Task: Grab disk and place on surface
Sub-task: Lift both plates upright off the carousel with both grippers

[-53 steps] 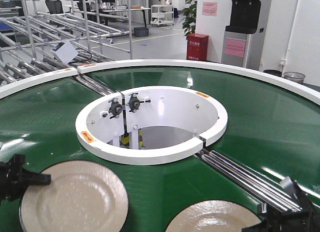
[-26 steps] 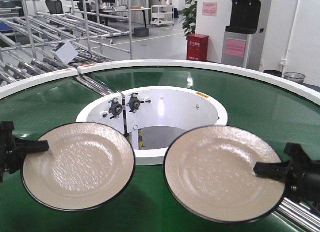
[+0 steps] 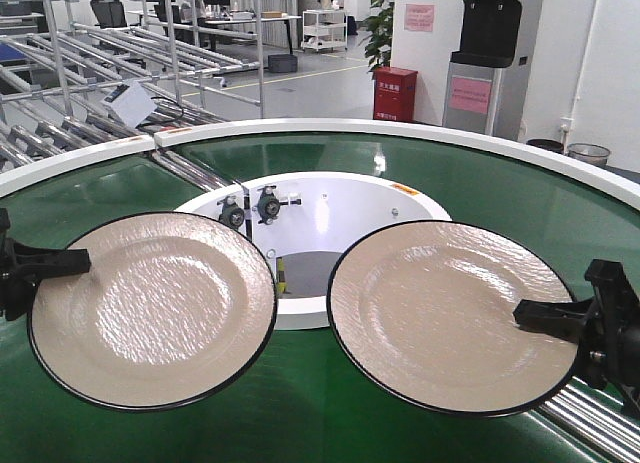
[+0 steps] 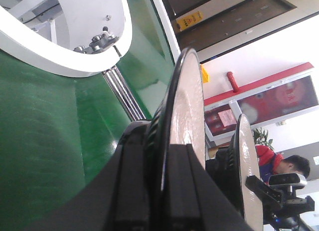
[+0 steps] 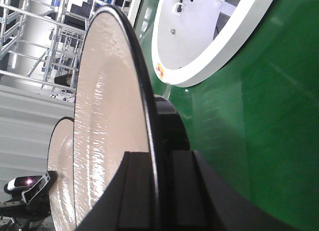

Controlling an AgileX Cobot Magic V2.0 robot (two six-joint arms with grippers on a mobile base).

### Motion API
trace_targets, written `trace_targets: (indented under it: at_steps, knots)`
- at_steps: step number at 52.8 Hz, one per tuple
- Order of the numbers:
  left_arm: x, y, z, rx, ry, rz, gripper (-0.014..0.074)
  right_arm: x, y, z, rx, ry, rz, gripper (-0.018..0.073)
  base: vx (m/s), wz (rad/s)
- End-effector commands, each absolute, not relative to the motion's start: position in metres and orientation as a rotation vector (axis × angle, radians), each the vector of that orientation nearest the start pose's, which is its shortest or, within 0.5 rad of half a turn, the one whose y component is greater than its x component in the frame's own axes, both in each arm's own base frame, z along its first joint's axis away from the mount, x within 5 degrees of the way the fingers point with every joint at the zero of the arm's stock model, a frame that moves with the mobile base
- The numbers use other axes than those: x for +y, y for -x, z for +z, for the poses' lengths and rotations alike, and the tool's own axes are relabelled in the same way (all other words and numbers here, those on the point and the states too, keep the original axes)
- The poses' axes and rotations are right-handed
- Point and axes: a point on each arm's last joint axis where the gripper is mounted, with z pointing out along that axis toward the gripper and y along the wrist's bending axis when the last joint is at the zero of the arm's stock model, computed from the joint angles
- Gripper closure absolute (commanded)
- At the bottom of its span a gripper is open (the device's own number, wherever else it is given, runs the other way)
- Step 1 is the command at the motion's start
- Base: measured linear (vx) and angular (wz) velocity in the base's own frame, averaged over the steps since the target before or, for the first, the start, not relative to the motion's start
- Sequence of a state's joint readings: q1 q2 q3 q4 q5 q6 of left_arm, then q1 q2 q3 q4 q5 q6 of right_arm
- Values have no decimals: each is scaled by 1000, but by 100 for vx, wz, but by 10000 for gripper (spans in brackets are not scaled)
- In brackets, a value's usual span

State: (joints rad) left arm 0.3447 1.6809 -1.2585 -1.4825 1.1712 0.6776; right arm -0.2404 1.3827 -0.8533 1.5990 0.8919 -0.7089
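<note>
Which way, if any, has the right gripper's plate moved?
Yes. The plate in the right gripper rose from below the white inner ring to overlap its front rim.

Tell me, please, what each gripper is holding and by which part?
Left gripper: left beige plate, by its left rim. Right gripper: right beige plate, by its right rim.

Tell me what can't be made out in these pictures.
Placing surface: green table top in view, but which spot is meant is unclear.
Left pincer: front view, body cut by the left edge; lower finger hidden under the left disk.
Right pincer: front view, cut by the right edge; lower finger hidden under the right disk.
</note>
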Motion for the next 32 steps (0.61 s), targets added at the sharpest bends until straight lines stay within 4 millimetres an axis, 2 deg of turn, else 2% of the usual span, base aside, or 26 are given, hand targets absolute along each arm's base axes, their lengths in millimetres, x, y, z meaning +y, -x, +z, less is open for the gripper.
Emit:
trace_targets:
  at_steps: [1, 32]
  knots:
    - [29, -341, 358, 1842, 237, -1561, 604, 6, -278, 328, 1830, -511, 1416, 568, 0, 0]
    - [29, -341, 358, 1842, 237, -1561, 604, 6, -278, 328, 1830, -511, 1416, 568, 0, 0]
